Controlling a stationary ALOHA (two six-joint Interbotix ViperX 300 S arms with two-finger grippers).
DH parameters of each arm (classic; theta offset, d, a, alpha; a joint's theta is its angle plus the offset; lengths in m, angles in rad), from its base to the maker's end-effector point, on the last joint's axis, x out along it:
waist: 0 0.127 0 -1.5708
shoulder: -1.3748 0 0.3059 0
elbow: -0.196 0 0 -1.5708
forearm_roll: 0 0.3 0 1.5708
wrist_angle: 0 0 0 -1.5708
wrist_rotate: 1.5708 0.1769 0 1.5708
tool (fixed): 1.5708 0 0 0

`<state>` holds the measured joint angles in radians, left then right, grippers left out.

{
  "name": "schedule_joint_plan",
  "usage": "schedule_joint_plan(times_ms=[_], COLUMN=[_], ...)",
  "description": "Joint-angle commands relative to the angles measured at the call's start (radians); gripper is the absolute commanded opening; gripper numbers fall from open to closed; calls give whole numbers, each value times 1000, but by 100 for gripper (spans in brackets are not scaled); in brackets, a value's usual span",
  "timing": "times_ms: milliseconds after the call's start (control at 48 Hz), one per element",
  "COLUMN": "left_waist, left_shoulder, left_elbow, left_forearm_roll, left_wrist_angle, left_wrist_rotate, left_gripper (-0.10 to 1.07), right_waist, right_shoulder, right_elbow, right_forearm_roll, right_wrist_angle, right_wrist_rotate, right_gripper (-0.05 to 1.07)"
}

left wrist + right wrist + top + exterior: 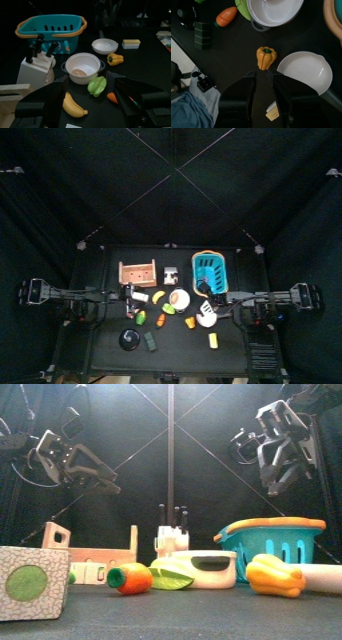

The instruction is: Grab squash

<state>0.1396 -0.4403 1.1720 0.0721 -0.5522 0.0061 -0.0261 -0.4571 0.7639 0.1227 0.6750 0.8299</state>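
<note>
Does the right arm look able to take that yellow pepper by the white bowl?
Probably yes. The right gripper hangs above with jaws open, and the yellow pepper lies uncovered just ahead of them. The white bowl close beside it may crowd one jaw.

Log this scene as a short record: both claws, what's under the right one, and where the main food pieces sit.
right claw: open, empty, held above the table
under right claw: yellow pepper, just beside the white bowl
left claw: open, empty, raised
white pot: holds a pale piece, possibly the squash, too small to tell
green star fruit: against the pot
carrot: near the green star fruit
teal basket: right of the knife block
</note>
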Motion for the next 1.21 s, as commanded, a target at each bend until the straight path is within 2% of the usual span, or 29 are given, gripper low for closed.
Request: schedule_joint_plan(times_ms=[0,208,396,542,854,1188], left_waist=[-2,2,0,0,0,0], left_shoulder=[-2,-2,-2,-2,-2,-2], left_elbow=[-9,-3,-3,-3,0,0], left_forearm_roll=[-3,-3,-3,-5,-18,-18], left_wrist_angle=[-5,-5,-5,-5,-5,-5], left_wrist_rotate=[0,0,0,-2,0,0], left_gripper=[95,95,95,95,95,95], right_waist=[37,120,150,170,199,219], right_shoulder=[12,118,199,258,353,448], right_elbow=[-3,-11,-55,-77,-114,-164], right_forearm_roll=[-38,-187,-279,-298,-314,-313], right_wrist_angle=[-11,-43,-40,-40,-37,-17], right_wrist_rotate=[46,129,183,215,256,255], right_gripper=[67,68,69,72,92,94])
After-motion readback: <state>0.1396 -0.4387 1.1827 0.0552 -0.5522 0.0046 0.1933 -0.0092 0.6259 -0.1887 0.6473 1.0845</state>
